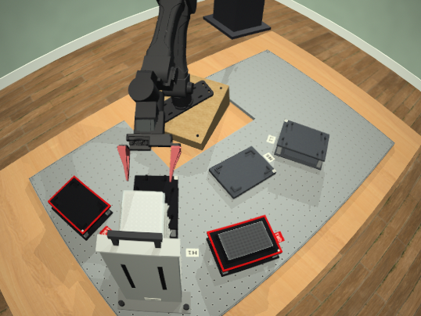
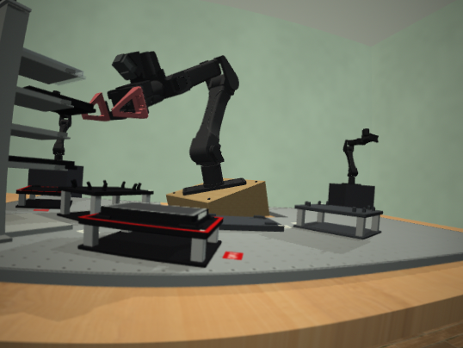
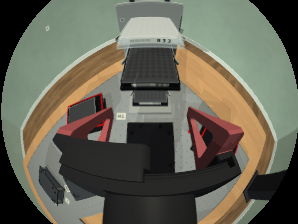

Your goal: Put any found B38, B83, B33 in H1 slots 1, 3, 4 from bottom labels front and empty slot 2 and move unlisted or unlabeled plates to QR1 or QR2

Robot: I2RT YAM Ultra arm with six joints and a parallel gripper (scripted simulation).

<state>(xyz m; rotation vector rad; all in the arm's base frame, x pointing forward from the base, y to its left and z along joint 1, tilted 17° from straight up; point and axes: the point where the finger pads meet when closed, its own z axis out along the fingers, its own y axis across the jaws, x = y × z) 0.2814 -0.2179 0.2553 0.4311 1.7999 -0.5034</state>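
The plate hotel H1 [image 1: 141, 266] [image 2: 9, 129] [image 3: 149, 12] stands at the front left of the deck. A black well plate [image 1: 154, 184] [image 2: 52, 99] [image 3: 152, 70] sticks out forward from an upper shelf. My gripper [image 1: 149, 177] [image 2: 88, 115] [image 3: 150, 111] is open, level with that plate, its red fingers backed off just short of the plate's front end. A light plate [image 1: 142, 211] [image 3: 149, 30] lies on the top shelf with a label on its front end, too small to read. Another dark plate [image 3: 149, 99] shows on a lower shelf.
A red-edged quarantine nest [image 1: 78, 203] at the left is empty. The other [image 1: 213, 238] [image 2: 151, 224] holds a grey plate [image 1: 244, 239]. A flat dark nest [image 1: 240, 170] and a raised nest [image 1: 303, 142] [image 2: 340, 211] by the L1 label are empty. The arm's wooden base [image 1: 203, 117] stands behind.
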